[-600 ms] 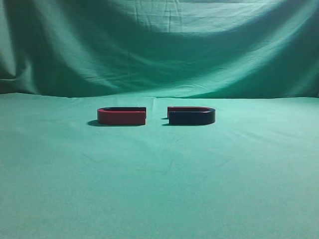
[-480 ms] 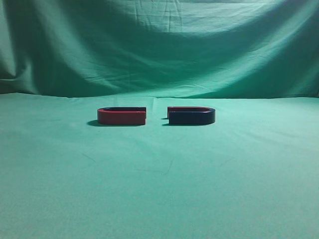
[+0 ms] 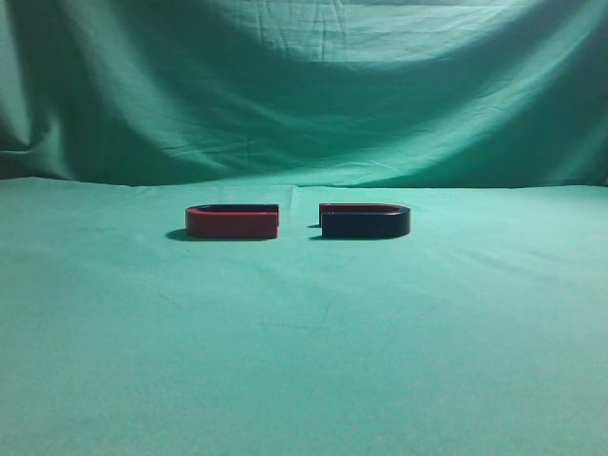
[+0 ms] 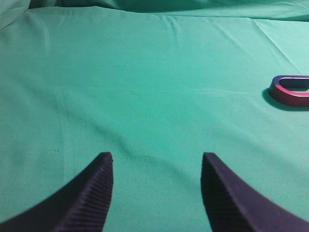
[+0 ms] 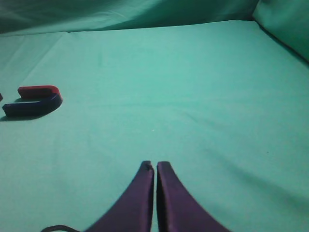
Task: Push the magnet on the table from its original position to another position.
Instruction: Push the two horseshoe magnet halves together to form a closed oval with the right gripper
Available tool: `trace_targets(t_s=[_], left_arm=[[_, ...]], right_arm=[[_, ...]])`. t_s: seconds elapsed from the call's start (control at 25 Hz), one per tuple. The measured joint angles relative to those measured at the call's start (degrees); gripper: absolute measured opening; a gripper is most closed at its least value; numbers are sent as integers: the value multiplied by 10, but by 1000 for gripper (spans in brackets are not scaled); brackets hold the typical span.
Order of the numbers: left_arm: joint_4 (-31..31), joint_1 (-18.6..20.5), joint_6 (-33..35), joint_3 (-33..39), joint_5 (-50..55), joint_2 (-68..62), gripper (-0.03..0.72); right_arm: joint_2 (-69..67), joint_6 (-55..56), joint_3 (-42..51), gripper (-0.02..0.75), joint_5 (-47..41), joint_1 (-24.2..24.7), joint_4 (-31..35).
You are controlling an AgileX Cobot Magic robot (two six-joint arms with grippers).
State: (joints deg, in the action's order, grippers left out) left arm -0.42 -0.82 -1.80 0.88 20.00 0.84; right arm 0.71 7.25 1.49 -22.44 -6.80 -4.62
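1. Magnets are lying as a pair on the green-draped bench (image 3: 304,361): a red horseshoe magnet (image 3: 232,220) on the left and a dark blue-and-red magnet (image 3: 365,219) on the right, open ends facing each other across a narrow gap, not touching.
2. Left pincer (image 4: 157,166) is hovering over bare cloth with its fingers spread wide and holding nothing; the red magnet is showing at the far right edge of its view, well apart.
3. Right pincer (image 5: 155,168) is hanging with its fingers pressed together and nothing between them; the blue-and-red magnet is sitting well to its left.
4. Neither arm is appearing in the exterior view, so the push is judged not yet begun.
5. Closed fingers are making the sounder pushing tool; the right pincer seems the better placed.
6. Contact is best made low on the curved back, squarely, to avoid spinning.
7. Pushing toward the partner is risking a snap together; a line away from it is advised.
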Motion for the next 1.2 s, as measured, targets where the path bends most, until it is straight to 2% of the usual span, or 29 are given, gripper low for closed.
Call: trace_targets(t_s=[0.28, 0.52, 0.68, 0.8, 0.96, 1.2], left_arm=[[0, 0, 0, 0, 0, 0, 372], [0, 0, 0, 0, 0, 0, 372], [0, 0, 0, 0, 0, 0, 372], [0, 0, 0, 0, 0, 0, 372], [0, 0, 0, 0, 0, 0, 372], [0, 0, 0, 0, 0, 0, 372]], right_arm=[[0, 0, 1, 0, 18, 1, -10], [0, 22, 2, 0, 235, 2, 12], [0, 24, 1, 0, 308, 2, 11], [-31, 24, -42, 0, 285, 2, -2], [-146, 25, -135, 0, 226, 2, -10], [-367, 21, -283, 0, 40, 2, -10]])
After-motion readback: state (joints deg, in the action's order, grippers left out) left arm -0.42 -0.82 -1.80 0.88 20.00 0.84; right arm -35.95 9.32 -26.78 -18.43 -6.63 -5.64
